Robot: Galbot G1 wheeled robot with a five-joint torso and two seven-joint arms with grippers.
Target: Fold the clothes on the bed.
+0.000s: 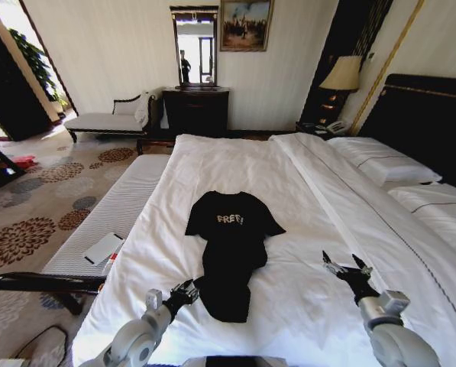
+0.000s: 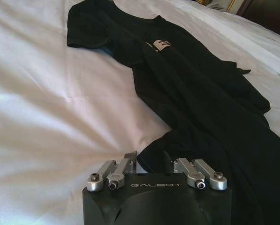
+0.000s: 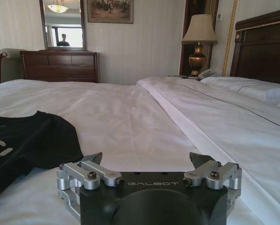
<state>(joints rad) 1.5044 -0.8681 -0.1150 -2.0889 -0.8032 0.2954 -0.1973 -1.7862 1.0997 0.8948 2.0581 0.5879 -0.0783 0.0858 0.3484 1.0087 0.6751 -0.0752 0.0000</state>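
Nearest the robot, both wrist housings carry the word "GALBOT" in pale letters. The left pincer (image 1: 183, 291) sits at the lower left corner of the black T-shirt (image 1: 229, 243), its fingers closing onto the hem there. The right pincer (image 1: 347, 267) is released, fingers spread wide, over bare white sheet well to the right of the shirt. The T-shirt lies roughly in the middle of the bed (image 1: 312, 191), collar away from the robot, sleeves out, its lower part bunched narrow; white block lettering crosses the chest, too small to read surely. Open sheet surrounds the shirt on all sides, with white pillows (image 1: 384, 162) far right by the dark headboard (image 1: 434, 126).
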